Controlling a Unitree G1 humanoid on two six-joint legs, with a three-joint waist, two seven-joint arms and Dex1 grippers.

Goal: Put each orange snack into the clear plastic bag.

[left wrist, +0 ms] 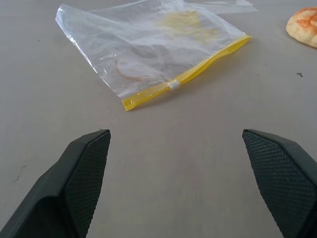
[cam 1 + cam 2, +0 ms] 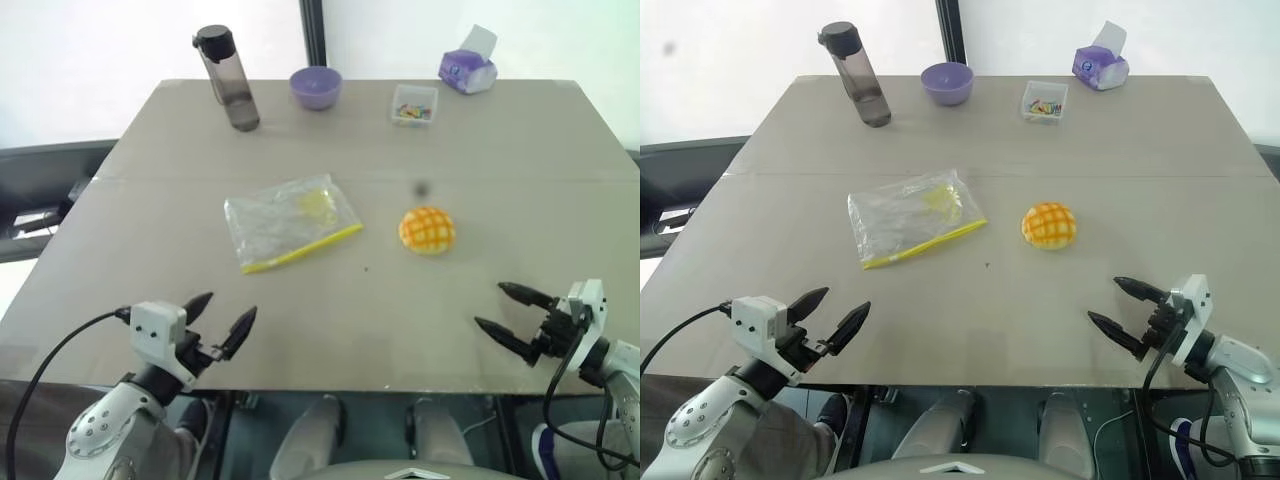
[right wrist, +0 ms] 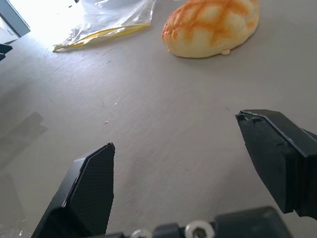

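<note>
One round orange-yellow grid-topped bun point(image 2: 427, 230), far-left of wide-open right gripper point(image 2: 508, 312); crinkly clear plastic zip bag point(image 2: 290, 220) nearer wide-open left gripper point(image 2: 221, 317).

A grey-brown table point(image 2: 520, 200) stands before bright white windows; a dark post point(image 2: 313, 30) divides them.

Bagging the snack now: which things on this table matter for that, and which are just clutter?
For the job:
- orange snack, loose on the table
- clear plastic bag, lying flat beside it
- left gripper and right gripper, both open and empty

Just lying about, along the far edge:
- water bottle
- purple bowl
- small clear box
- tissue pack
</note>
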